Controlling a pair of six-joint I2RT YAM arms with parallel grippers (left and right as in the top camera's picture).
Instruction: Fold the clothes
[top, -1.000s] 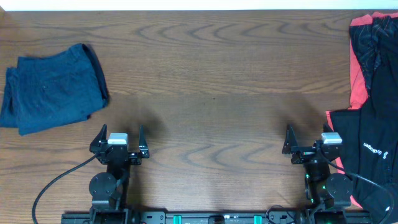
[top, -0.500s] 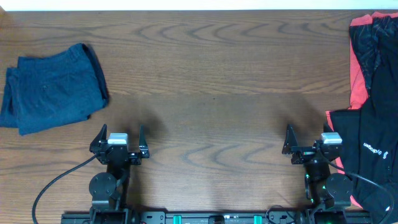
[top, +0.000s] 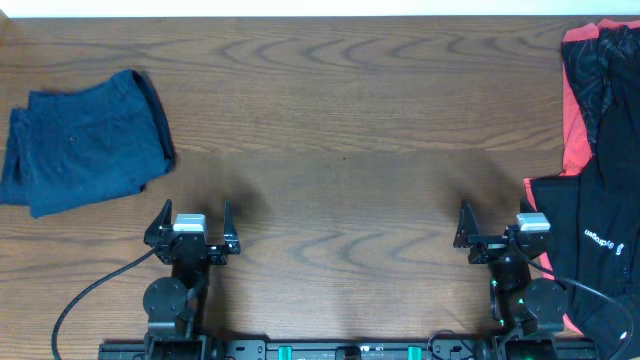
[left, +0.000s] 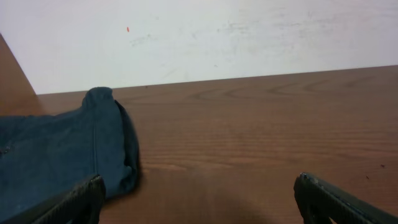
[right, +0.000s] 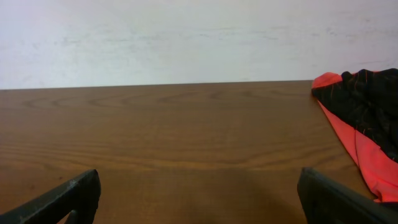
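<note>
Wood-grain tabletop (top: 340, 120) is open across its wide middle, from the white wall at its far edge down to both arms. A folded blue garment (top: 85, 145) sits far left, reaching the view's left border. A red-and-black garment (top: 600, 80) runs off the right border; just nearer, a black garment (top: 590, 240) bears white lettering too small to read. The left tool (top: 196, 212) and right tool (top: 494, 214) each stand spread wide, holding nothing.

Middle of brown wooden surface (top: 340, 150) bare: wide passage left to right. Folded dark blue denim garment (top: 85, 145) blocks upper left. Red-and-black sports garment (top: 600, 90) blocks upper right; black logo-printed garment (top: 590, 250) fills lower right.
</note>
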